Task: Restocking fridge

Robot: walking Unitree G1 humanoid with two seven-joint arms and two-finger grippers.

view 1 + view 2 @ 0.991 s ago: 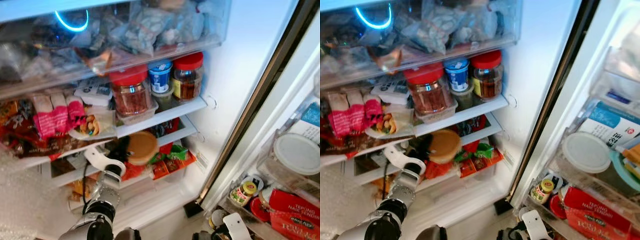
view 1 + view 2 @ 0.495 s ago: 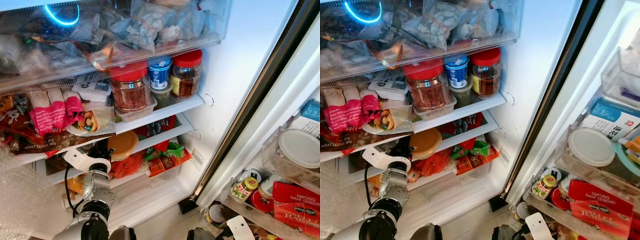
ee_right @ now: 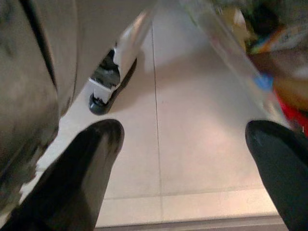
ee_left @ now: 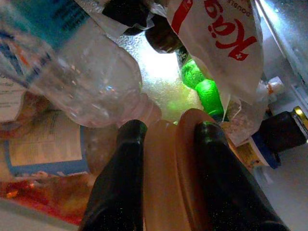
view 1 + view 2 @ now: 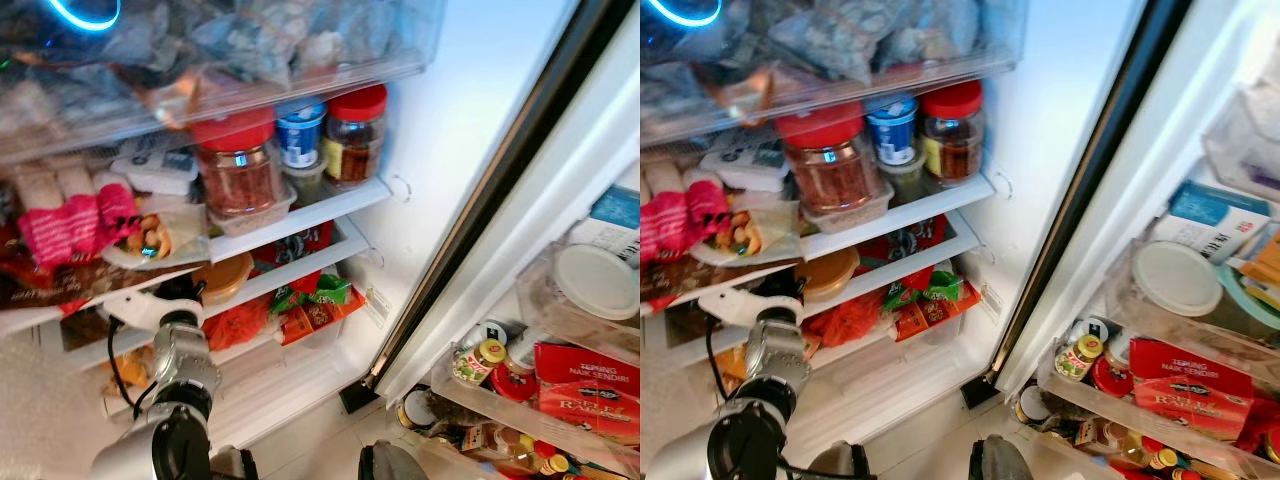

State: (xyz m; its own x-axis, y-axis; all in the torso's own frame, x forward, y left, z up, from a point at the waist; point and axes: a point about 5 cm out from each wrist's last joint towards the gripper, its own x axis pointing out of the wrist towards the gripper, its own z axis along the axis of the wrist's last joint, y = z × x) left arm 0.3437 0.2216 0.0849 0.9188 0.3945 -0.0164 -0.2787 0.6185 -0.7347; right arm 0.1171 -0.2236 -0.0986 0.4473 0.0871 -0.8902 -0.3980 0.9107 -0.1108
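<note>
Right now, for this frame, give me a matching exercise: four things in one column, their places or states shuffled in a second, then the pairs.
Things:
1. left pincer
2. right pincer
3. blue-lidded tub
4. round white lid

Places or states:
A. in a door bin
B. between two red-lidded jars
C. open, above the tiled floor
D. shut on an orange-lidded container on a fridge shelf

Pairs: 1-D, 2-C, 3-B, 4-A

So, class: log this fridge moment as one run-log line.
left gripper: shut on orange-lidded container, middle fridge shelf | right gripper: open, idle over floor | step: placing container
</note>
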